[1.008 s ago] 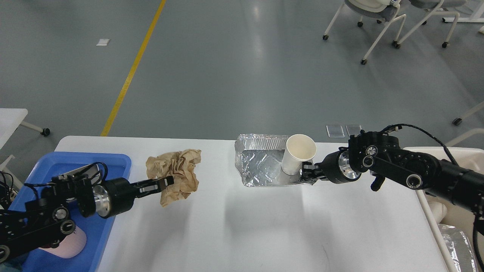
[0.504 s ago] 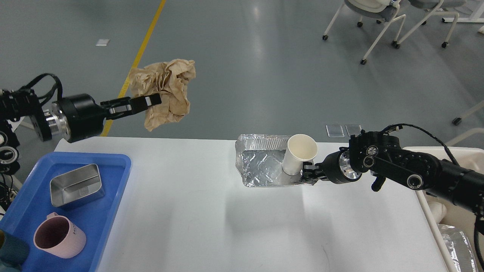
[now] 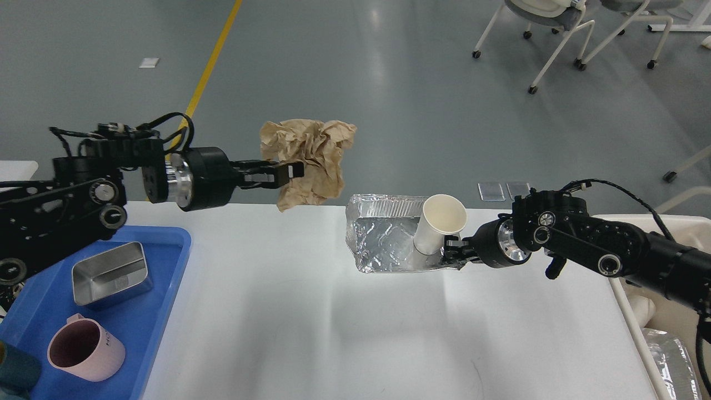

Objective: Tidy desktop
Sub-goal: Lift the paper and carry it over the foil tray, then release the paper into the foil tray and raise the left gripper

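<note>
Blue tray (image 3: 166, 311) at left holds a steel tin (image 3: 111, 273) and pink mug (image 3: 84, 347). Left gripper (image 3: 291, 171) clamps crumpled brown paper (image 3: 310, 161) above the desktop (image 3: 344, 328) far edge. Right gripper (image 3: 451, 253) — fingers indistinct — meets foil container (image 3: 383, 244) holding a paper cup (image 3: 439, 224). No legible writing.

A smooth grey floor (image 3: 355, 83) fills the room, with soft glare from overhead light. A yellow line (image 3: 208, 69) runs diagonally across it. Well to the right of the line stand white chairs (image 3: 547, 33) on castors. Just left of the line lies a small white patch (image 3: 150, 62).
</note>
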`<state>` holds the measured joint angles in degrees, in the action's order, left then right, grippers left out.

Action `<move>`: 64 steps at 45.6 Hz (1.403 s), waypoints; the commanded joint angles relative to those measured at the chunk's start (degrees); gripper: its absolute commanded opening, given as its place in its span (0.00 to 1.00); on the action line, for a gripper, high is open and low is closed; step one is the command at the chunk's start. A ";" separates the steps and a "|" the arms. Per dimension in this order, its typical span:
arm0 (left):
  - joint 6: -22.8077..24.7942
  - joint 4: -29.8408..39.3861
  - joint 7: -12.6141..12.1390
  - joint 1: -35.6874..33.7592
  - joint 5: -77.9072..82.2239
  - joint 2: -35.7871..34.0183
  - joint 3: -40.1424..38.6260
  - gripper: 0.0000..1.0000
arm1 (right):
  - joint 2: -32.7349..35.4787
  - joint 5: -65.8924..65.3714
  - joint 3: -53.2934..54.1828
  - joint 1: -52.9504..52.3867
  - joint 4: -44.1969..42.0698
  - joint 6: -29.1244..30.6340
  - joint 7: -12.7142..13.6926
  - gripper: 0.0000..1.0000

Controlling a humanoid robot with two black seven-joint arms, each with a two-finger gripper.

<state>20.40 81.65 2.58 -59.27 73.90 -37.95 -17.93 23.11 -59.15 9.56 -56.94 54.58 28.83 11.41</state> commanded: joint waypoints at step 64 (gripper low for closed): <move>-0.62 -6.24 -0.04 4.33 -14.39 5.53 -12.56 0.97 | 3.43 1.23 4.50 3.07 0.52 0.00 -0.25 0.00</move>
<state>19.86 74.13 2.68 -57.43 66.50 -27.70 -24.24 25.51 -57.95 13.72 -54.36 55.06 28.83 11.14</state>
